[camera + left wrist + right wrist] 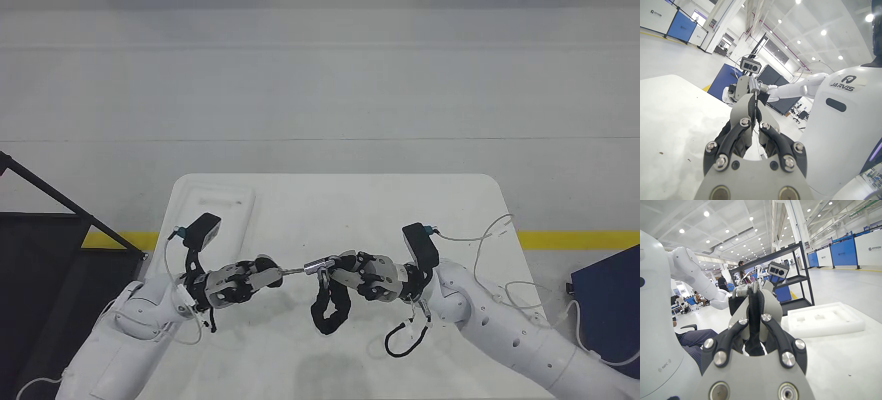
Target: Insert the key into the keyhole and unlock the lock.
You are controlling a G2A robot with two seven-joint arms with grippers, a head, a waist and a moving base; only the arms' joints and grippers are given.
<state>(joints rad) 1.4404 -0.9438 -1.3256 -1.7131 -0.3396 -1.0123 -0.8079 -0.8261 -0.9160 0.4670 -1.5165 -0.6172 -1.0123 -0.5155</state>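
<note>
Above the table's middle, my left gripper (270, 272) is shut on the key (293, 269), whose thin shaft points at the lock. The lock's silver cylinder (318, 266) sticks out past the fingertips of my right gripper (342, 274), which is shut on the lock's black sleeve, and its black cable loop (328, 308) hangs below. In the left wrist view the key (755, 99) runs from my left gripper (754, 103) to the end face of the cylinder (754, 86). How deep its tip sits I cannot tell. In the right wrist view my right gripper (754, 294) clamps the lock's black sleeve (753, 317).
A white foam tray (215, 205) with shallow pockets lies at the table's far left corner, also the foam tray (825, 319) in the right wrist view. A thin black wire loop (403, 341) hangs under the right wrist. A black shelf rack (802, 275) stands beyond the table.
</note>
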